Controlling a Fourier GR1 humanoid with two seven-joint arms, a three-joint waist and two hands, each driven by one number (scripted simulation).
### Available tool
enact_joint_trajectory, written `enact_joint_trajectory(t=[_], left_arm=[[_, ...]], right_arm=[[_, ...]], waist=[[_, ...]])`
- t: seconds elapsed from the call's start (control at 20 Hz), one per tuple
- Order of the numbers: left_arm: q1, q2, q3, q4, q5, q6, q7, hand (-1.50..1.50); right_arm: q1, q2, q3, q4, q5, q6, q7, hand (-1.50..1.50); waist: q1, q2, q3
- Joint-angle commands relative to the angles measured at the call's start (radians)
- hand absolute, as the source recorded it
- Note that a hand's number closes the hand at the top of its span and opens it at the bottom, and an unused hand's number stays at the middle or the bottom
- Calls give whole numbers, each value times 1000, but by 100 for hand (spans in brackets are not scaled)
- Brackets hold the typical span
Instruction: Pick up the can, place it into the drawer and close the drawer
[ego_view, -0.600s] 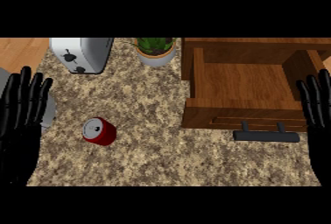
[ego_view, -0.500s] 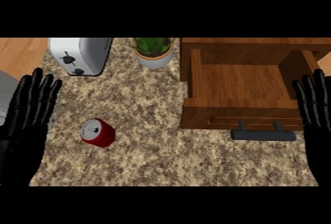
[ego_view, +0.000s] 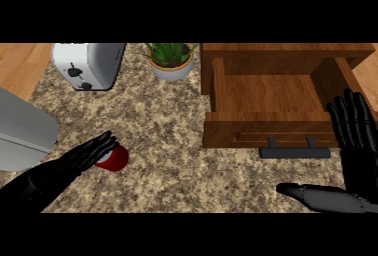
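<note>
the can (ego_view: 114, 159) is seen standing upright on the bench (ego_view: 170, 130), well left of the open drawer (ego_view: 269, 102). it is touched by the straightened fingers of the left robot hand (ego_view: 92, 152), apparently for a grasp. the right robot hand (ego_view: 353, 125) is held spread beside the drawer, resting.

Left hand (ego_view: 87, 156) stretches forward with straight fingers (ego_view: 103, 141) — right hand (ego_view: 353, 131) rests open, upright at right edge.

Even, bright, diffuse light over the counter (ego_view: 184, 150), faint soft shadow inside the drawer (ego_view: 269, 95), no glare.
</note>
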Motion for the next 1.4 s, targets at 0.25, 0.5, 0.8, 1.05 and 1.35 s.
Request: enact_joint_trajectory(t=[0.25,0.5,0.8,1.05,1.35], left_arm=[[9,258,202,101,370,-253,88,-150],[15,262,263,209,421,-320,93,-150],[-62,166,231,212,320,-253,182,-150],[-123,90,209,261,253,-273,186,-150],[-151,36,249,382,143,-356,129,-150]], right_arm=[[99,-26,-64,-55,-60,39,46,-150],[149,-27,-76,-47,-71,76,0,-150],[181,-3,-84,-43,-60,94,-39,-150],[179,23,-95,23,-62,108,-113,-150],[280,35,-81,-101,-52,135,-74,-150]], waist=[[2,-7,3],[1,-7,2],[0,-7,2],[0,-7,2],[-3,-7,2]])
